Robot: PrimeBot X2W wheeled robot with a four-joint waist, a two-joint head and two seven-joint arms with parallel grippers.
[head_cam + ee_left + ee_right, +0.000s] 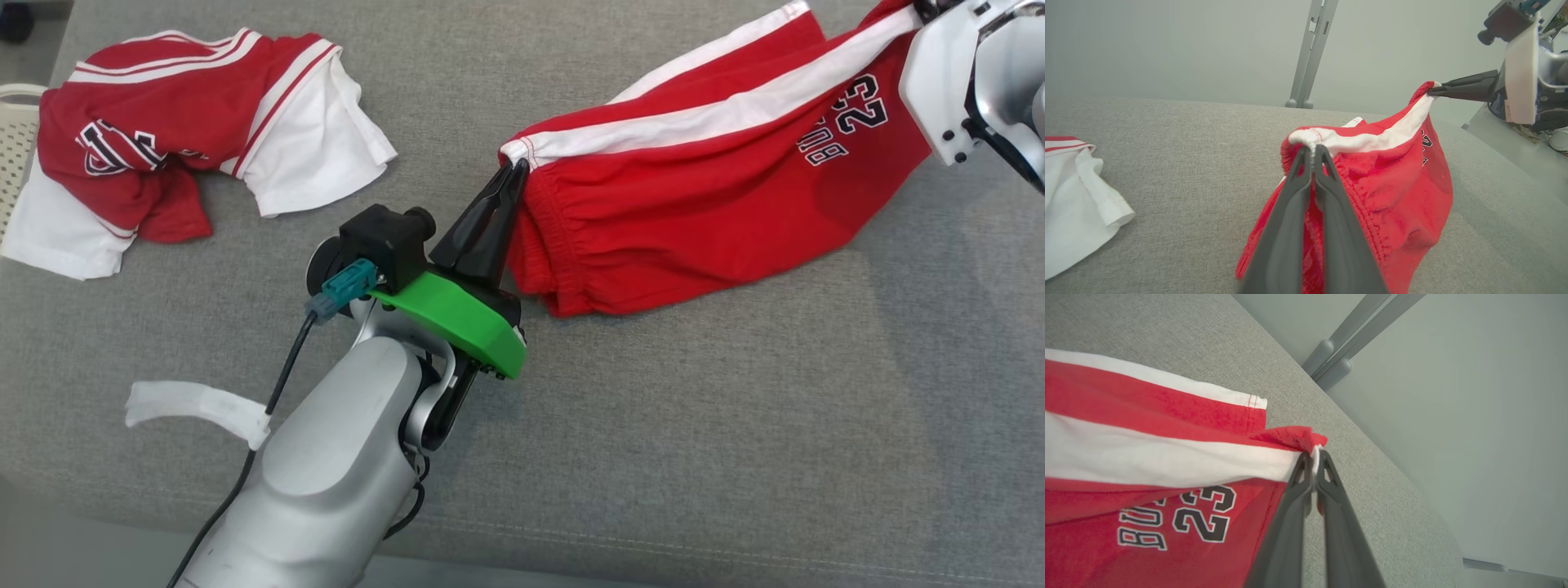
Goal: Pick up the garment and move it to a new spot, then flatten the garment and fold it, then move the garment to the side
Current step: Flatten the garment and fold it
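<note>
A: Where're the shorts (702, 204)?
B: Well to the right of the jersey (163, 155), not touching it. Top edge held up, rest sags onto the grey cushion (653, 457).
A: L gripper (516, 166)?
B: Pinched tight on the waistband (555, 237) corner, the end nearer the jersey.
A: R gripper (1314, 454)?
B: Clamped on the white stripe (694, 118) at the hem, the end farthest from the jersey.

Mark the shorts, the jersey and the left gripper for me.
shorts (694, 204): head view, red front panel.
jersey (188, 106): head view, red chest area.
left gripper (517, 167): head view, fingertips pinching the shorts' waistband corner.
</note>
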